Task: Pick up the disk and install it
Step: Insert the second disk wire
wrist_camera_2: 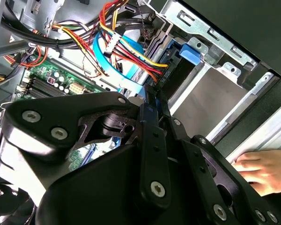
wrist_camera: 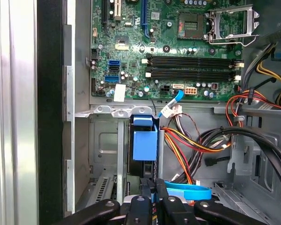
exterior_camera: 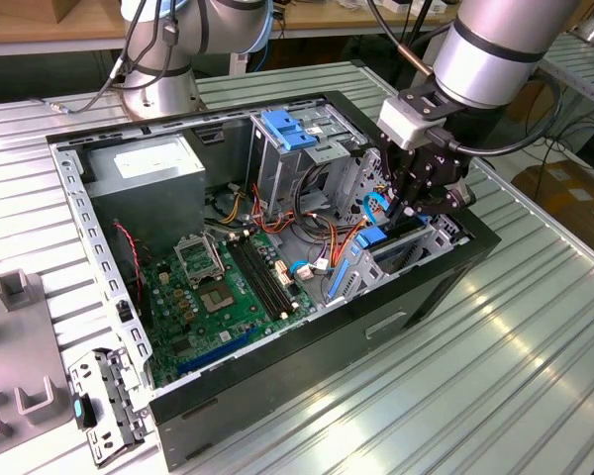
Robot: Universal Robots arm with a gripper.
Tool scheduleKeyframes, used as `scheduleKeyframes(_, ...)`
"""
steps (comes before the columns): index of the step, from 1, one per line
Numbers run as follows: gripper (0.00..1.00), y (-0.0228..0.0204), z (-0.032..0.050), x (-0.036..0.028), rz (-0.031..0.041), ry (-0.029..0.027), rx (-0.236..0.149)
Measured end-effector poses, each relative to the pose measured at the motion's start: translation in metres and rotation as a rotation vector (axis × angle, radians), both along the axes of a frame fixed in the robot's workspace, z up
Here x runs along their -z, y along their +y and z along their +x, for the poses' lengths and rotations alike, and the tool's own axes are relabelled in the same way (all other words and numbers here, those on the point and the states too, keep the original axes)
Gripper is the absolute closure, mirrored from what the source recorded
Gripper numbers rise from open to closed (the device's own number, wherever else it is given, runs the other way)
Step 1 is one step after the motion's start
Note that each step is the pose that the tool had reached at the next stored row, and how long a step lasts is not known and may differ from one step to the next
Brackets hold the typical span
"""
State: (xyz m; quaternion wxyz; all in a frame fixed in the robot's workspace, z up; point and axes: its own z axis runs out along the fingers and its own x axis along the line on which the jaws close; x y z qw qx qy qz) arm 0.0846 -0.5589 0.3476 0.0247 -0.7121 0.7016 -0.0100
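The disk point(wrist_camera: 145, 145) stands on edge in the drive bay at the front corner of the open computer case point(exterior_camera: 396, 297), its blue side rail facing up. In the exterior view the blue rails of the disk point(exterior_camera: 373, 236) show just under my gripper point(exterior_camera: 404, 203). My gripper point(wrist_camera: 153, 191) reaches down into the bay with its two black fingers drawn close on the disk's upper edge. In the second wrist view the fingertips of the gripper point(wrist_camera_2: 150, 98) end at the disk point(wrist_camera_2: 178, 70), beside the bay's metal wall.
Bundled red, yellow and blue cables point(wrist_camera: 192, 145) crowd the bay's side. The green motherboard point(exterior_camera: 223, 287), grey power-supply box point(exterior_camera: 144, 168) and metal cage with blue latch point(exterior_camera: 287, 129) are in the case. A person's hand point(wrist_camera_2: 262, 171) rests by the case edge. Grey fixtures point(exterior_camera: 15, 287) lie on the table.
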Motion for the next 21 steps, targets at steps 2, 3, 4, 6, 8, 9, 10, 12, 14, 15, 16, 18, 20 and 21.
scheduleKeyframes(2, 0.84, 0.0000, 0.0000, -0.0012, 0.0003, -0.0001, 0.000)
scheduleKeyframes(3, 0.84, 0.0000, 0.0000, -0.0013, 0.0005, -0.0001, 0.000)
scheduleKeyframes(4, 0.84, 0.0000, 0.0000, -0.0013, 0.0005, -0.0002, 0.000)
scheduleKeyframes(6, 0.84, 0.0000, 0.0001, -0.0013, 0.0005, -0.0027, 0.000)
scheduleKeyframes(8, 0.84, 0.0000, 0.0000, -0.0014, 0.0004, -0.0056, 0.000)
scheduleKeyframes(9, 0.84, 0.0000, 0.0000, -0.0013, 0.0004, -0.0057, 0.000)
scheduleKeyframes(10, 0.84, 0.0000, 0.0000, -0.0012, 0.0004, -0.0058, 0.000)
scheduleKeyframes(12, 0.84, 0.0000, 0.0000, -0.0007, 0.0010, -0.0059, 0.000)
scheduleKeyframes(14, 0.84, 0.0000, 0.0000, 0.0001, 0.0027, -0.0059, 0.000)
scheduleKeyframes(15, 0.84, 0.0000, 0.0000, 0.0005, 0.0029, -0.0059, 0.000)
scheduleKeyframes(16, 0.84, 0.0000, 0.0000, 0.0009, 0.0031, -0.0058, 0.000)
scheduleKeyframes(18, 0.84, 0.0000, 0.0000, 0.0018, 0.0033, -0.0059, 0.000)
scheduleKeyframes(20, 0.84, 0.0000, 0.0000, 0.0029, 0.0037, -0.0059, 0.000)
scheduleKeyframes(21, 0.84, -0.0001, 0.0000, 0.0036, 0.0039, -0.0059, 0.000)
